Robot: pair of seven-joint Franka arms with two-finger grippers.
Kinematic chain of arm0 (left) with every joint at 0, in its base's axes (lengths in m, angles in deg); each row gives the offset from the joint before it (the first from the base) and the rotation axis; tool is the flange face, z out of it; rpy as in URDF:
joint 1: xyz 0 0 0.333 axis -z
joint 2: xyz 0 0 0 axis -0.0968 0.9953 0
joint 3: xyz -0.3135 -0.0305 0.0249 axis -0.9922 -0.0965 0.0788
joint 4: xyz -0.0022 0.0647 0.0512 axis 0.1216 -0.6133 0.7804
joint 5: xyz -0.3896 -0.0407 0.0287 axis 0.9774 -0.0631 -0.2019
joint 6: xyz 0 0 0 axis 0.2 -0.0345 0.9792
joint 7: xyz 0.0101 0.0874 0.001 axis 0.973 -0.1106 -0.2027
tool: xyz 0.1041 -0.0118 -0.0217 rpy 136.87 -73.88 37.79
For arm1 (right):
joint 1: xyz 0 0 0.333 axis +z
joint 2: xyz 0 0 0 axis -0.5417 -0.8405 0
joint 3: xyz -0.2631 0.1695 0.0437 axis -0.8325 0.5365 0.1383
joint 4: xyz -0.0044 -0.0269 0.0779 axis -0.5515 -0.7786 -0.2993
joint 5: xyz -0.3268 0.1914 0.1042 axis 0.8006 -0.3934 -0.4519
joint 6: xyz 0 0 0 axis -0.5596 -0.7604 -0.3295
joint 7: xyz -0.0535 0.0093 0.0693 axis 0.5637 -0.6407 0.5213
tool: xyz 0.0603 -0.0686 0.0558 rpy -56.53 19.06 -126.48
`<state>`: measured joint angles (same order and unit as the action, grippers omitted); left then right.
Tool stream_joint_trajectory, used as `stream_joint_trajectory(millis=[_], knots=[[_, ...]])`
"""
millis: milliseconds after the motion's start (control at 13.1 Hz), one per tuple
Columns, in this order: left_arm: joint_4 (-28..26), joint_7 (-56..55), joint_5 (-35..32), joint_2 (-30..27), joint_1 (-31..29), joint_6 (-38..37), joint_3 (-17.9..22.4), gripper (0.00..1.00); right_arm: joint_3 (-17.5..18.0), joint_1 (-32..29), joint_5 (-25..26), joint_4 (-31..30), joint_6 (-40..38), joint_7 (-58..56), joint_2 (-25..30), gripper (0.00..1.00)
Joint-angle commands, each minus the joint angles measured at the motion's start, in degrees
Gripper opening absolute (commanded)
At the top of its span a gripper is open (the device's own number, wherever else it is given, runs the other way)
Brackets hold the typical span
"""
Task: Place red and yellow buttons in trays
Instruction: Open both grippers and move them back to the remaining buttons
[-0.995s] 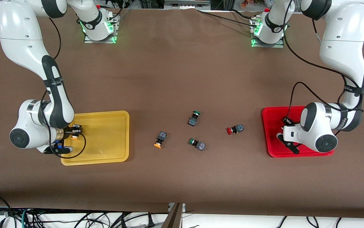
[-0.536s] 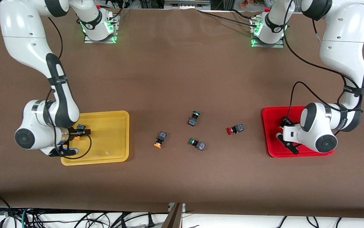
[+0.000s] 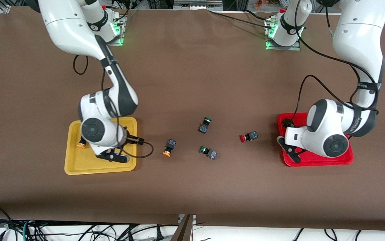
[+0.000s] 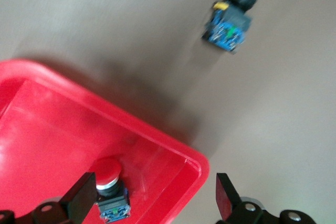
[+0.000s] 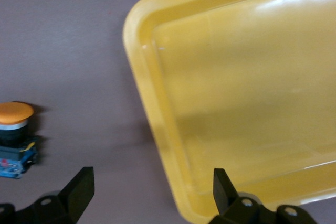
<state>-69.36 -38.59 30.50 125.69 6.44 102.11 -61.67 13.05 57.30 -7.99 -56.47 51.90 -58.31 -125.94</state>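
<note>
One yellow button (image 3: 81, 144) lies in the yellow tray (image 3: 78, 168), at its end away from the table's middle. My right gripper (image 3: 115, 155) is open and empty over the tray's rim (image 5: 152, 98) nearest the table's middle. A second yellow button (image 3: 169, 148) lies on the table there (image 5: 13, 135). My left gripper (image 3: 289, 150) is open and empty over a corner of the red tray (image 3: 312, 162). A red button (image 4: 108, 184) lies in that tray (image 4: 52, 124), hidden in the front view. Another red button (image 3: 248, 136) lies on the table beside the tray (image 4: 233, 19).
Two green-capped buttons lie mid-table, one (image 3: 205, 125) farther from the front camera, one (image 3: 208, 152) nearer. The brown table cover is bare around the trays. Cables trail from both wrists.
My right gripper let go of the yellow button in the yellow tray and swung across the tray toward the table's middle. My left gripper shifted toward the red tray's corner nearest the loose red button.
</note>
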Motion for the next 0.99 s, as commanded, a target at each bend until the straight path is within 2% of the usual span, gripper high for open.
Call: stream_joint_trajectory(millis=[0,153,230,459,689,765,842,918], knots=[[0.8,-1.8,2.5,0.7,4.7,0.8,0.1,1.00,-0.3,3.8,-0.3,0.1,6.1,12.9,-1.3,1.00],[-1.9,-3.5,3.3,2.0,8.7,8.1,0.1,1.00,-0.4,7.2,0.1,0.1,12.4,20.1,-3.8,1.00],[-3.1,-3.5,2.9,4.0,9.7,14.8,0.1,1.00,-0.3,8.0,-0.2,0.1,16.5,22.6,-5.6,1.00],[-8.8,-3.5,3.0,4.9,10.1,23.0,0.1,1.00,-0.3,10.0,-0.1,0.3,21.5,26.7,-8.3,1.00],[-9.6,-3.4,2.9,5.1,9.9,24.9,0.1,1.00,-0.3,10.9,-0.1,0.4,23.5,28.3,-9.5,0.99],[-9.6,-3.3,2.8,5.1,10.2,24.9,0.1,1.00,-0.3,11.2,-0.1,0.4,23.7,28.2,-9.7,0.96],[-9.5,-2.6,2.8,5.0,10.2,25.0,0.1,0.92,-0.3,11.2,0.1,0.4,24.2,27.5,-9.9,0.84],[-9.5,-2.7,2.8,5.0,10.2,24.9,0.1,0.65,-0.3,11.2,0.1,0.4,24.2,27.1,-9.9,0.82]])
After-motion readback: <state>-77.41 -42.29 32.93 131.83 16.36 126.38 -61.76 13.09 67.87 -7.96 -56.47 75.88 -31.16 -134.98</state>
